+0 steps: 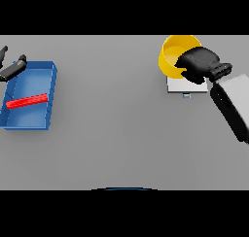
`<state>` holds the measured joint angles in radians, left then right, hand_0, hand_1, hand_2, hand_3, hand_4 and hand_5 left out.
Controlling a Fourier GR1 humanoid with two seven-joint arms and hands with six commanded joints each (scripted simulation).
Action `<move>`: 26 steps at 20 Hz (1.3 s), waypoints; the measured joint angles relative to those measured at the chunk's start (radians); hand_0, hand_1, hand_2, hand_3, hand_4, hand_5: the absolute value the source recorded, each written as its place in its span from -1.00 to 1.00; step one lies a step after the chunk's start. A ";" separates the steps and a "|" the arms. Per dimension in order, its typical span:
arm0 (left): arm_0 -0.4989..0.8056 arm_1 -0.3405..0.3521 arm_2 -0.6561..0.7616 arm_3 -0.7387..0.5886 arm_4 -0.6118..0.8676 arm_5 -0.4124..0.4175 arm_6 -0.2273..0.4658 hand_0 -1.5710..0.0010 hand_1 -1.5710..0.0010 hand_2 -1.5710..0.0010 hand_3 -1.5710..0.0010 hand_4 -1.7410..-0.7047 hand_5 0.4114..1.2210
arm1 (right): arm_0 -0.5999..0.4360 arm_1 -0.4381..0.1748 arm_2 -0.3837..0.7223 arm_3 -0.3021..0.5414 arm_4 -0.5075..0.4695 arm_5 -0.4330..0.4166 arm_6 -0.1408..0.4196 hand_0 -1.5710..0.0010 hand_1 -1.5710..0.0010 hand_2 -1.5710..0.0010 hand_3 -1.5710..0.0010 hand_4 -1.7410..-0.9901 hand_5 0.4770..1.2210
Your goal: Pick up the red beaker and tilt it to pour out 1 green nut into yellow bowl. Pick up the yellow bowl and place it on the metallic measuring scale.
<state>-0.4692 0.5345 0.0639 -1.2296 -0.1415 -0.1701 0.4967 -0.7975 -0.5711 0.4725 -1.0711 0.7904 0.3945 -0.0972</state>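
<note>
The yellow bowl [171, 55] is at the upper right of the head view, over the far part of the metallic measuring scale [178, 86]. My right hand [198, 62] covers the bowl's near right rim with fingers curled round it. I cannot tell whether the bowl rests on the scale or hangs just above it. What lies inside the bowl is not visible. My left hand [10, 68] shows at the far left edge, above the blue tray, fingers straight and holding nothing. No green nut shows.
A blue tray [49, 97] stands at the left with the red beaker [26, 101] lying inside it. The grey table [112, 129] stretches between the tray and the scale.
</note>
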 measured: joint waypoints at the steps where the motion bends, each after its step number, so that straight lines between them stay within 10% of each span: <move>1: 0.000 -0.003 -0.002 -0.005 0.000 0.003 0.008 1.00 1.00 1.00 1.00 0.71 -0.13 | -0.009 0.008 -0.006 0.033 0.000 -0.016 0.002 -1.00 -1.00 -0.95 -0.48 -1.00 1.00; 17: -0.009 -0.010 -0.016 0.010 -0.017 0.006 0.021 1.00 1.00 1.00 1.00 0.73 -0.08 | -0.030 0.057 -0.023 0.317 -0.001 -0.116 -0.062 -1.00 -1.00 -0.75 -0.84 -1.00 1.00; 19: -0.007 -0.006 -0.012 0.011 -0.012 -0.001 0.020 1.00 1.00 1.00 1.00 0.74 -0.09 | -0.023 0.057 -0.024 0.333 0.001 -0.127 -0.064 -0.99 -0.90 -0.83 -0.59 -1.00 1.00; 21: 0.005 0.000 -0.012 0.005 -0.014 -0.001 0.016 1.00 1.00 1.00 1.00 0.75 -0.11 | -0.024 0.051 -0.028 0.340 -0.003 -0.114 -0.065 -0.87 -0.64 -0.50 -0.22 -0.71 0.80; 26: 0.005 -0.008 -0.005 -0.019 0.001 0.003 0.041 1.00 1.00 1.00 1.00 0.74 -0.13 | -0.021 0.058 -0.059 0.323 -0.049 -0.064 -0.038 0.23 0.29 0.40 0.50 -0.35 0.11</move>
<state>-0.4643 0.5267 0.0584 -1.2490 -0.1402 -0.1672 0.5381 -0.8183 -0.5133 0.4140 -0.7478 0.7410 0.3307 -0.1357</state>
